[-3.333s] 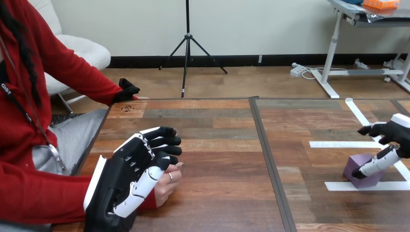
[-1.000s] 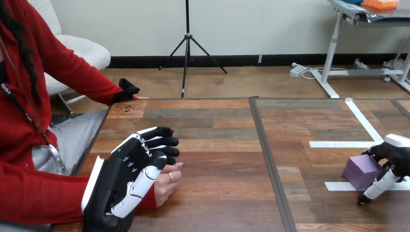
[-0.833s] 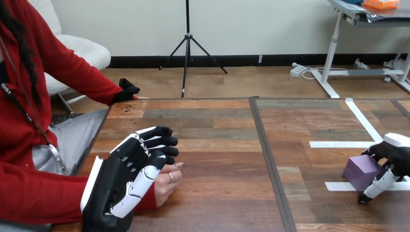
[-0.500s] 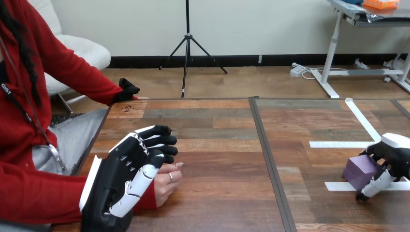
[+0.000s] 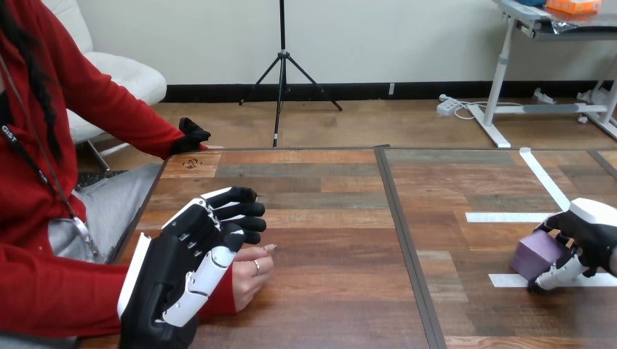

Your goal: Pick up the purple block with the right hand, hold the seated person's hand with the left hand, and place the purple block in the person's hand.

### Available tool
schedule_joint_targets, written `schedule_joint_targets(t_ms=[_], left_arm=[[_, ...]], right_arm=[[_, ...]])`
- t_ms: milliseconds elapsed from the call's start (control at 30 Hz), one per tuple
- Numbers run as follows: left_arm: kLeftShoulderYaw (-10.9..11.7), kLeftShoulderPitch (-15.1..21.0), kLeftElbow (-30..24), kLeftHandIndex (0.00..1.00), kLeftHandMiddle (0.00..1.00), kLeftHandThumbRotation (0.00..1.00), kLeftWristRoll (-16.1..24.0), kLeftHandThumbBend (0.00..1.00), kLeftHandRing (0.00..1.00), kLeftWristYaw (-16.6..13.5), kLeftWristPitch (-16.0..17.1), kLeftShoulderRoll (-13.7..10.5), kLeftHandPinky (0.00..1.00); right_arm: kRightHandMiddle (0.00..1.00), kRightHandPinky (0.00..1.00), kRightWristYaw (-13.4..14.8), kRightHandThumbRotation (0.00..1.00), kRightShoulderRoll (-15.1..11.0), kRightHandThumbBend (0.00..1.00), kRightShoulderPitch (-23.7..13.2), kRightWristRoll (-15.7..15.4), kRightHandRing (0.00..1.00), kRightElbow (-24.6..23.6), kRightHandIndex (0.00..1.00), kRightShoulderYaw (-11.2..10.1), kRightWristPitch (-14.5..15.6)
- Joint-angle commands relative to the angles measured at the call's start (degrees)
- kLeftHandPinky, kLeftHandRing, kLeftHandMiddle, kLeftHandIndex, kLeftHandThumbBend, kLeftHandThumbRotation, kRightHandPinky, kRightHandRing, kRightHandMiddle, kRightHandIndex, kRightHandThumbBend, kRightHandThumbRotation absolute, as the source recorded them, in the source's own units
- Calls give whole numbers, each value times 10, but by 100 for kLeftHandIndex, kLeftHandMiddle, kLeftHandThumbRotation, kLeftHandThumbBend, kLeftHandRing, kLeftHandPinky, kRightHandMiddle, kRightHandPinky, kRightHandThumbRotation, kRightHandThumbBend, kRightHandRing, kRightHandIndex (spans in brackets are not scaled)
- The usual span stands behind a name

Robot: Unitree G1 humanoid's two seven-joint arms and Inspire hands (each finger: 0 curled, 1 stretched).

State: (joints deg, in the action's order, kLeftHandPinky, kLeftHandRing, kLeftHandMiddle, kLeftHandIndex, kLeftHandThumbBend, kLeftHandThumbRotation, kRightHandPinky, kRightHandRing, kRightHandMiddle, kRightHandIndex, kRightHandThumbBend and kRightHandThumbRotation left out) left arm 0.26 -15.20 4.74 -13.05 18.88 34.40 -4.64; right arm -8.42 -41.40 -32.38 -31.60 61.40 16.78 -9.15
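Note:
The purple block (image 5: pixel 535 252) sits at the table's right, on white tape lines, and is slightly tilted. My right hand (image 5: pixel 595 227) is shut on it: fingers (image 5: pixel 559 221) curl behind it and the thumb presses its front lower corner. At the lower left, my left hand (image 5: pixel 185 265) stands on edge over the person's hand (image 5: pixel 253 273), which rests on the table and pokes out to its right. My left hand is not holding it.
White tape lines (image 5: pixel 509 217) mark the right half of the wooden table (image 5: pixel 327 218). A dark seam (image 5: pixel 401 240) runs down the middle. The person's other hand (image 5: pixel 190 136) rests at the far left corner. The person sits along the left edge.
My right hand has dropped from above the block and closed round it, thumb swinging in at the front. The block has shifted slightly left and tilted. My left hand has drifted a little left.

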Motion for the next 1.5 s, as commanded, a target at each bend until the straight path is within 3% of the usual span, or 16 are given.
schedule_joint_targets(t_ms=[0, 267, 833, 1467], left_arm=[[0, 18, -28, 67, 66, 59, -8, 59, 63, 3, 1, 1, 60], [2, 17, -28, 67, 66, 60, 3, 60, 63, -1, 4, 0, 60], [2, 19, -26, 67, 65, 59, -2, 59, 62, 2, 3, 1, 59], [3, 21, -27, 67, 65, 59, -1, 59, 62, 2, 0, 0, 59]], right_arm=[[70, 59, 15, 0, 23, 63, -41, 9, 65, 15, 73, -4, -14], [71, 59, 30, 0, 26, 60, -42, 13, 65, 19, 70, -5, -19], [57, 49, 74, 0, 28, 58, -40, 16, 53, 30, 56, -9, -54], [48, 37, 77, 0, 27, 61, -44, 22, 43, 29, 50, -9, -53]])
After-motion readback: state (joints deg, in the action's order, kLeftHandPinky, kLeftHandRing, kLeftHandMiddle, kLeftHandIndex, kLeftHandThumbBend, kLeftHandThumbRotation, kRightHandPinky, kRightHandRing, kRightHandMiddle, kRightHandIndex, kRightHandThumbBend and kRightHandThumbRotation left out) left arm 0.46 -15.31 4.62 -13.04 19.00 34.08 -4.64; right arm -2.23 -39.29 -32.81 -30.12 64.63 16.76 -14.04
